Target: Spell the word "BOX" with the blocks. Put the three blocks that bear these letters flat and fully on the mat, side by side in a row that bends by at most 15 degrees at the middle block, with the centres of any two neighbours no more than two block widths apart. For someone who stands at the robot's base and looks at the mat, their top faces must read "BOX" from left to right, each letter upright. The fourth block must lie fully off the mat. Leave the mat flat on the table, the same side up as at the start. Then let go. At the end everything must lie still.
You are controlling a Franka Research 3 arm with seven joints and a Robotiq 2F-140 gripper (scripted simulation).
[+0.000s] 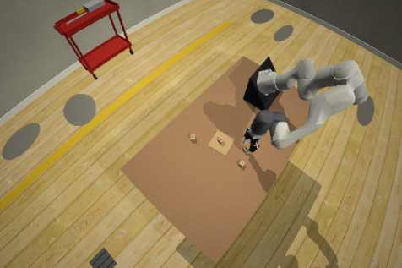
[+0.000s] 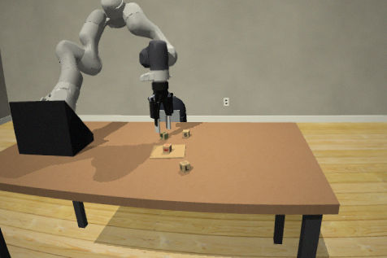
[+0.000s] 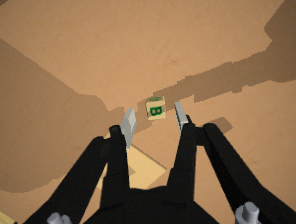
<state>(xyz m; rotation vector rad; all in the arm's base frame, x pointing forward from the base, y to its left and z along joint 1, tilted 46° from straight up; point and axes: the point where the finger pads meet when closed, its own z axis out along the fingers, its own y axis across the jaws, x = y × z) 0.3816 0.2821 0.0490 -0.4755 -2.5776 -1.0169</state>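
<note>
While one block (image 1: 220,139) (image 2: 167,149) sits on the mat (image 1: 216,150) (image 2: 158,153) (image 3: 150,167), green B block (image 1: 246,150) (image 2: 163,136) (image 3: 156,109) remains off it; gripper (image 1: 248,147) (image 2: 163,129) (image 3: 154,113) released, BOX unfinished.

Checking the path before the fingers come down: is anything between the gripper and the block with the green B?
Nothing shows between the open gripper and the green B block; the wrist view shows that best.

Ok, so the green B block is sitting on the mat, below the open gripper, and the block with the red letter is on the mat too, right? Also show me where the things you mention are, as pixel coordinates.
Not quite: the green B block (image 1: 246,149) (image 2: 163,136) (image 3: 156,110) is off the mat (image 1: 226,150) (image 2: 178,154) (image 3: 145,167), as the exterior view shows. The rest is right.
</note>
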